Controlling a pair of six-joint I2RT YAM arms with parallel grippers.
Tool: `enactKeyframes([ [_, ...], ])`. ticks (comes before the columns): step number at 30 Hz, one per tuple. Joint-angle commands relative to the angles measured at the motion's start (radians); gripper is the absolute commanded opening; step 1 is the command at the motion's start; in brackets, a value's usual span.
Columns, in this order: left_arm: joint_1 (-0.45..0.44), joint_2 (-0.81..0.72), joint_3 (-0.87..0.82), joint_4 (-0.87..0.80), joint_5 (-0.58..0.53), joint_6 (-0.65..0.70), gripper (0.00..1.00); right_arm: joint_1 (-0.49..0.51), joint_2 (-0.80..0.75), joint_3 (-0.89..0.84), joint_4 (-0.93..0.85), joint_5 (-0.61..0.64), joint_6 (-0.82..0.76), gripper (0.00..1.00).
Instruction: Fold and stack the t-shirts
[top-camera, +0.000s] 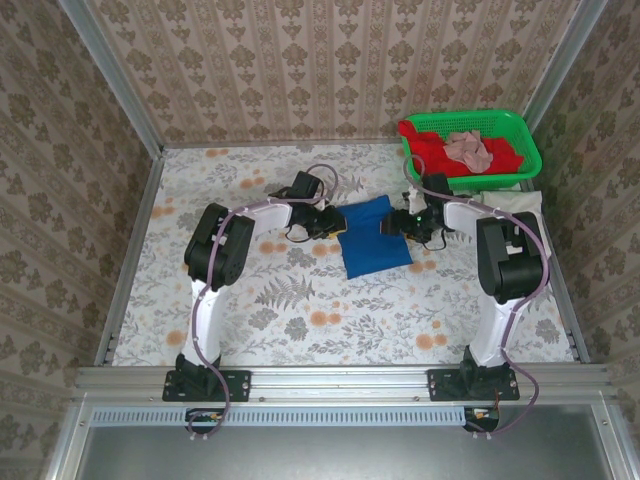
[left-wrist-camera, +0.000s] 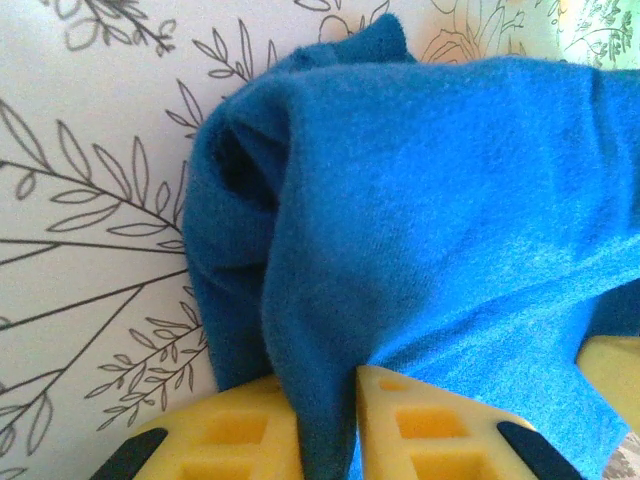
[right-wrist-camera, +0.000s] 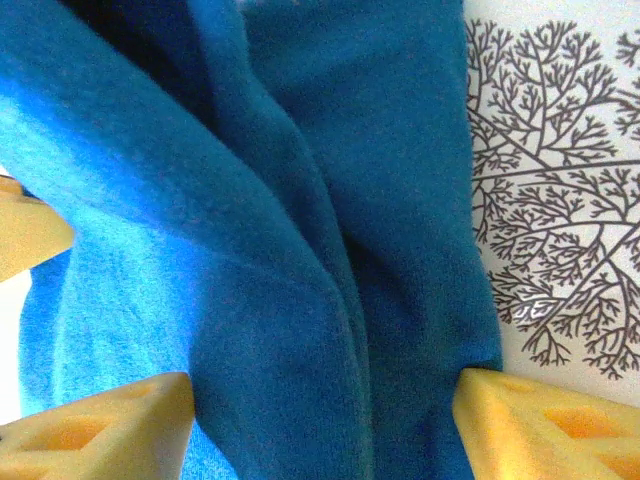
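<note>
Blue t-shirt (top-camera: 373, 240) lay folded at centre of the worktop (top-camera: 250, 300) in top view, long axis running up-down the frame w/ a slight tilt. We saw the left end effector (top-camera: 325, 222) at its upper-left edge, clenched on a bunch of cloth. The right end effector (top-camera: 414, 222) sat at the upper-right edge, released, cloth loose btwn its fingers. Both arms equally near; next fold prob. works from the left grip.

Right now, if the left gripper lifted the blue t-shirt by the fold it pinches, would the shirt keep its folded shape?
Probably not: the blue t-shirt bunches into soft rolls around the left gripper, so it looks floppy and would likely sag and unfold. Its fuzzy knit surface suggests little slipping between the yellow fingers. Thin cloth, probably light.
</note>
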Motion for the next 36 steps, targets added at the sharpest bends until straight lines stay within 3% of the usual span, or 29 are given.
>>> enactKeyframes([
  [1, 0.005, 0.054, -0.004, -0.092, -0.006, 0.001, 0.21, 0.005, 0.017, -0.01, 0.034, -0.027, 0.019, 0.72],
  [8, 0.005, 0.066, 0.007, -0.093, 0.001, -0.003, 0.21, 0.035, 0.057, -0.003, 0.069, -0.13, 0.025, 0.71],
  [13, 0.004, 0.065, -0.001, -0.084, 0.001, -0.011, 0.21, 0.061, 0.071, 0.012, 0.102, -0.193, 0.032, 0.64],
  [17, 0.003, 0.064, -0.006, -0.078, 0.002, -0.015, 0.21, 0.069, 0.101, 0.049, 0.061, -0.191, 0.014, 0.43],
  [20, 0.002, 0.056, -0.008, -0.073, 0.0, -0.011, 0.23, 0.07, 0.103, 0.072, 0.019, -0.175, -0.015, 0.09],
  [21, 0.002, 0.047, -0.011, -0.071, -0.005, -0.008, 0.26, 0.069, 0.092, 0.08, -0.008, -0.145, -0.039, 0.0],
  [23, 0.002, 0.021, -0.02, -0.061, -0.019, -0.004, 0.4, 0.067, 0.065, 0.092, -0.061, -0.068, -0.079, 0.0],
  [25, 0.005, -0.024, -0.04, -0.053, -0.051, -0.018, 0.63, 0.059, 0.031, 0.102, -0.102, -0.02, -0.127, 0.0],
  [30, 0.008, -0.16, -0.126, 0.048, -0.105, -0.029, 0.99, 0.054, -0.044, 0.135, -0.24, 0.204, -0.269, 0.0],
  [36, -0.008, -0.279, -0.219, 0.186, -0.119, 0.167, 1.0, 0.019, -0.143, 0.097, -0.28, 0.453, -0.476, 0.0],
])
